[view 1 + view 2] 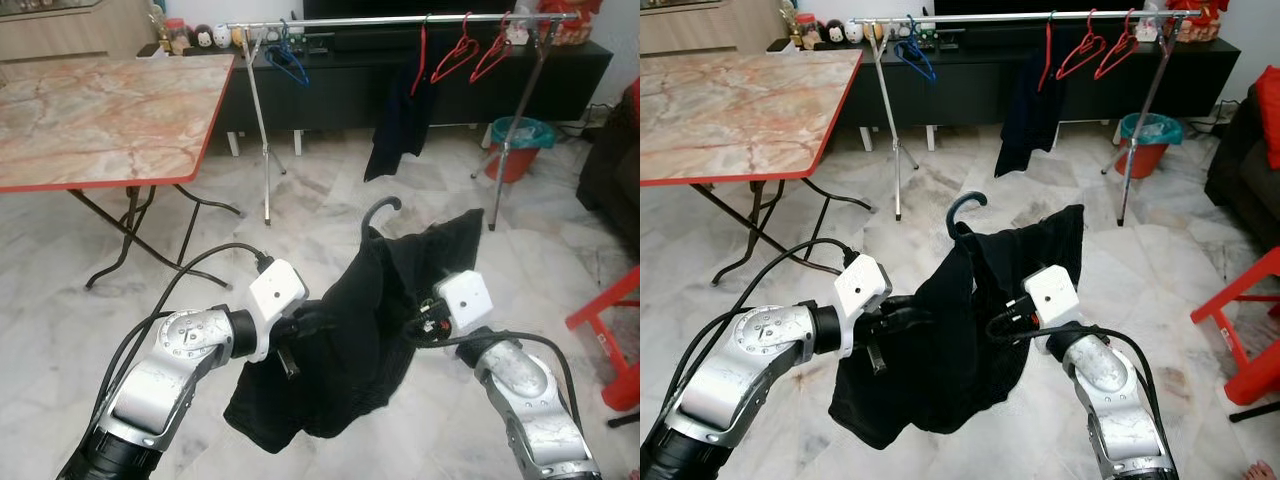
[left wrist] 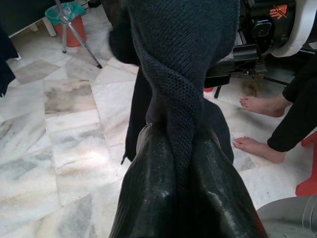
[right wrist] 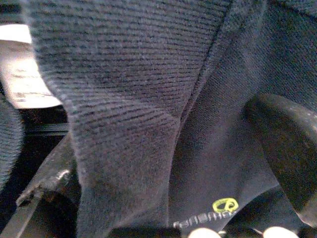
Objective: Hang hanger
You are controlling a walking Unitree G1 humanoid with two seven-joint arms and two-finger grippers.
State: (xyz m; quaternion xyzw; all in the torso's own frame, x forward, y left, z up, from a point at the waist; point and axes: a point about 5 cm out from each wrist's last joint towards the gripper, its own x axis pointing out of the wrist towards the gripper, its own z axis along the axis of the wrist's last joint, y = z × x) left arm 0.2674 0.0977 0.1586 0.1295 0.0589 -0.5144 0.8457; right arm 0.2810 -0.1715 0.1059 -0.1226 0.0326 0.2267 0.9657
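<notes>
Fingers, left gripper: closed hard onto a bunched fold of the dark garment; in the left wrist view both black fingers press together with knit cloth squeezed up between them, no gap left.
Fingers, right gripper: buried in the same cloth at its other shoulder; one black finger lies flat against the fabric in the right wrist view, but how wide the pair stands cannot be told.

Item 1. Hanger hook: black, curved, upright, rising from the garment's neck at 12 o'clock of the bundle. The hanger's body is hidden inside the cloth.
Item 2. Dark garment: slung between the two grippers, sagging toward 6 o'clock above the marble floor.
Item 3. Clothes rail: steel bar on two stands, at 12 o'clock and well apart from the hook. It carries red hangers, a blue hanger and a hung dark shirt.
Item 4. Folding table: marble-patterned top, red edge, at 10 o'clock.
Item 5. Person's bare feet: on the floor near the robot, seen from the left wrist.

Handling note, as judged: the carry is not finished. Close on the rail, keep both shoulders level so the hook stays upright, raise it above a bare stretch of bar between the blue and red hangers, then lower it on before letting go.
</notes>
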